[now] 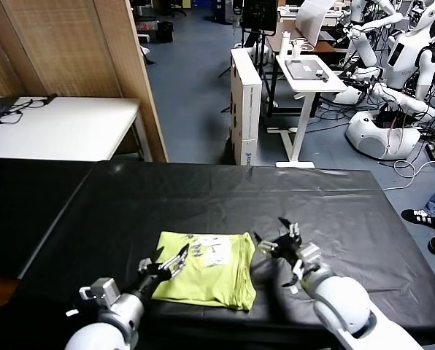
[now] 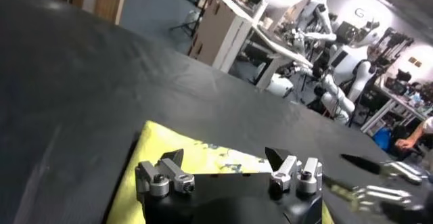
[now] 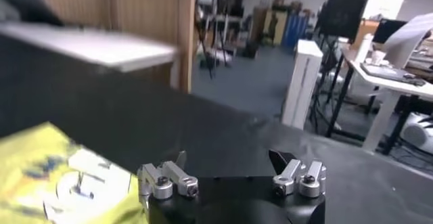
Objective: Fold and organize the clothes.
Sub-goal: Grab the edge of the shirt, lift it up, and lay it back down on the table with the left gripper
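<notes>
hovering over the folded lime t-shirt (image 1: 206, 278) on the black desk (image 1: 130, 204), left gripper (image 1: 166, 264) spread apart above its near edge, right gripper (image 1: 282, 244) spread apart just beside it

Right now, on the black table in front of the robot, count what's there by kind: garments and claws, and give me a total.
Garments: 1, a folded lime yellow-green cotton T-shirt lying on the black table cover.
Claws: 2, the left claw open over the shirt's left edge, the right claw open just beside its right edge.
Total: 3.
</notes>
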You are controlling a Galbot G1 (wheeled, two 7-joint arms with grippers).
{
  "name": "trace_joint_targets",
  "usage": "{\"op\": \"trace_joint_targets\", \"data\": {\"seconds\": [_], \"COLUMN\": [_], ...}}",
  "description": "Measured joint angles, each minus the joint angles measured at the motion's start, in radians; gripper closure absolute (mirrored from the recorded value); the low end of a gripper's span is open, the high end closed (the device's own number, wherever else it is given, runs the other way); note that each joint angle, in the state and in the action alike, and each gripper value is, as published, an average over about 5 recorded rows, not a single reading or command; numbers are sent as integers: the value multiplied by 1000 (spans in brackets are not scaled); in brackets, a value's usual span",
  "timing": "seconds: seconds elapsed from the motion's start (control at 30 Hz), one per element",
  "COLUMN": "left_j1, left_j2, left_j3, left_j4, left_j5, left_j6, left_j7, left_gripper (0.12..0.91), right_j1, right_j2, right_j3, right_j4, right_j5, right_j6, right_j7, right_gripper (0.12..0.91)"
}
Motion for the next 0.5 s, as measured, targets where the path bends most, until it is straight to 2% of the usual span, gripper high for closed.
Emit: {"op": "trace_joint_targets", "data": {"seconds": [0.1, 0.2, 0.37, 0.5], "left_j1": [4, 3, 1, 6], "left_j2": [4, 0, -16, -29], "left_j3": [-9, -13, -14, -19], "left_j4": [30, 51, 92, 125], "left_j5": [11, 14, -1, -13], "left_j6": [-75, -126, -184, -210], "left_j7": [24, 27, 20, 11], "left_gripper": [123, 123, 123, 123], "right_j1": [-48, -88, -141, -166], "right_j2": [-1, -2, -2, 0], "right_j3": [62, 110, 161, 168], "right_j4": [18, 33, 50, 56], "right_j5": [20, 33, 40, 36], "right_j6": [18, 31, 36, 37], "right_j7": [-9, -15, -18, -22], "right_gripper": [118, 118, 118, 118]}}
